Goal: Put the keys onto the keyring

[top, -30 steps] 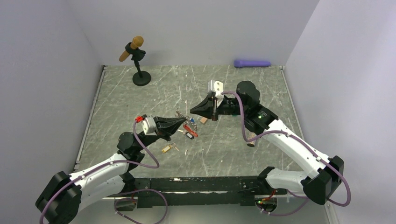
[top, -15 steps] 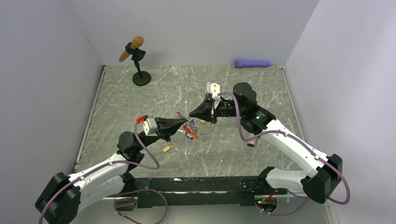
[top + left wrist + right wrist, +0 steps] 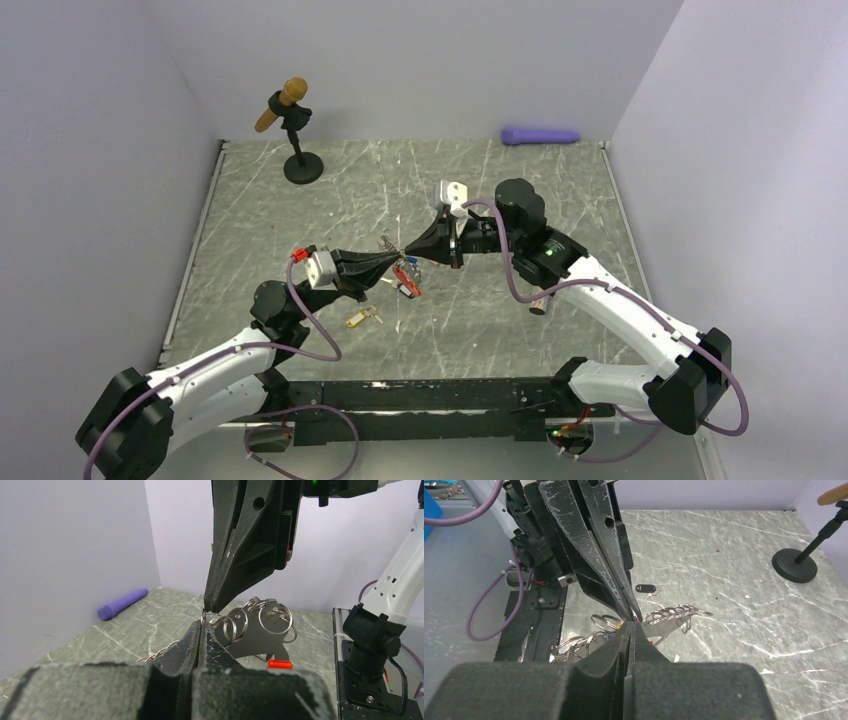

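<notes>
The keyring is a red clip (image 3: 411,284) joined to a flat metal plate with silver rings along its edges. My left gripper (image 3: 399,262) is shut and pinches one ring of that plate at its tips (image 3: 202,622), holding it above the table. My right gripper (image 3: 408,250) is shut, and its tips (image 3: 631,624) touch the left tips; I cannot tell if anything is between them. The plate also shows in the right wrist view (image 3: 676,612). A yellow-tagged key (image 3: 361,318) lies near the left arm. A black-tagged key (image 3: 644,587) lies below the grippers.
A microphone on a round black stand (image 3: 296,135) is at the back left. A purple cylinder (image 3: 540,135) lies against the back wall. White walls close in the marbled table (image 3: 330,190) on three sides.
My right gripper has moved left and down until its tips meet the left gripper's tips. The left gripper has stayed nearly still with the plate.
</notes>
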